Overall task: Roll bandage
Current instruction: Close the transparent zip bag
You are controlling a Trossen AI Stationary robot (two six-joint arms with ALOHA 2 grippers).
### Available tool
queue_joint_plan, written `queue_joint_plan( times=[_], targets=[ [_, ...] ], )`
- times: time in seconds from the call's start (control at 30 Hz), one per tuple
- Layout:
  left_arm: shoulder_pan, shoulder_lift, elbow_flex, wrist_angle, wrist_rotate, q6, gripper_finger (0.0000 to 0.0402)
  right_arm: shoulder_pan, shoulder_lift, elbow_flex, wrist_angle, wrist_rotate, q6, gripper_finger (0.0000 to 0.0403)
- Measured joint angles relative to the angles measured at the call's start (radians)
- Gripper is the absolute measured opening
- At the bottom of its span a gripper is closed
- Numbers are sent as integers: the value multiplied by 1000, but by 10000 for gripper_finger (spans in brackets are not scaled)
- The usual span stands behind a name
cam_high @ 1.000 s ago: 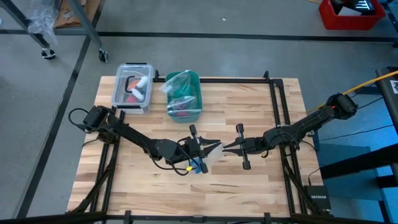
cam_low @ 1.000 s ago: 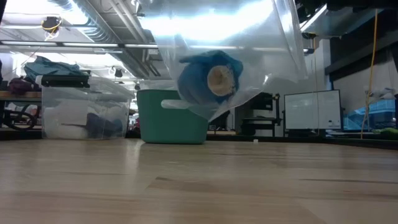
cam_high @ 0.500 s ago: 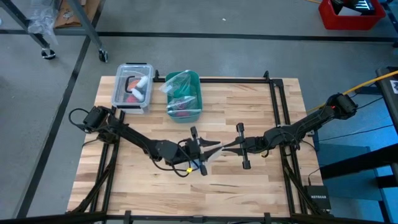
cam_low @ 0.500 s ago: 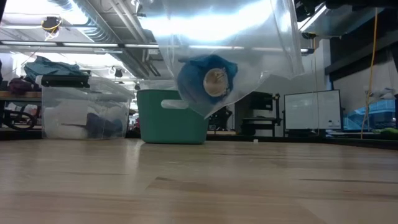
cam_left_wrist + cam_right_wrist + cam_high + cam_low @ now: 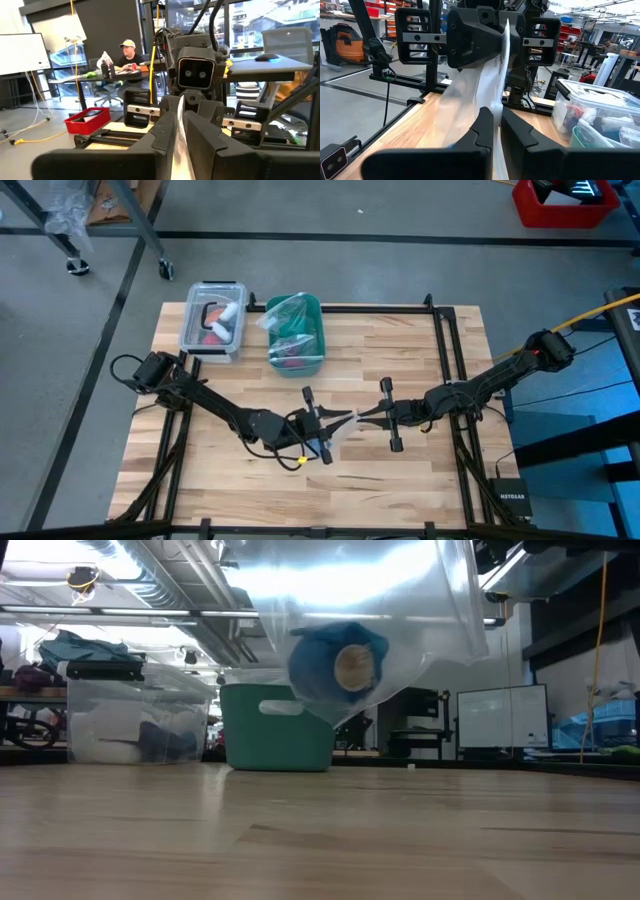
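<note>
The bandage (image 5: 335, 662), a blue fabric roll, hung inside a clear plastic bag (image 5: 400, 610) that we pinched with left gripper (image 5: 328, 423) and right gripper (image 5: 362, 416) both closed on its edge; a slackened pinch risked dropping it.

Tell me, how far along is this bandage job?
Done: the blue bandage is already a roll, sitting inside a clear plastic bag. In hand: the left tool and right tool each pinch the bag's edge, holding it above the table. Left: presumably closing the bag and putting it away.
</note>
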Motion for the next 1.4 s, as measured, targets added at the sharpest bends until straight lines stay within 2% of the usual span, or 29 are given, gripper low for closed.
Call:
queue_joint_plan(
  times=[0.6,0.97,1.17,1.4],
  targets=[
    [2,0,-1,5,-1,-33,33,0,0,1,0,0,0,21],
    [7,0,-1,5,0,-120,35,0,-1,1,1,0,0,21],
    [27,0,-1,4,47,-186,68,0,-1,1,1,0,0,21],
    [34,1,-1,4,65,-129,96,0,-1,1,1,0,0,21]
  ],
)
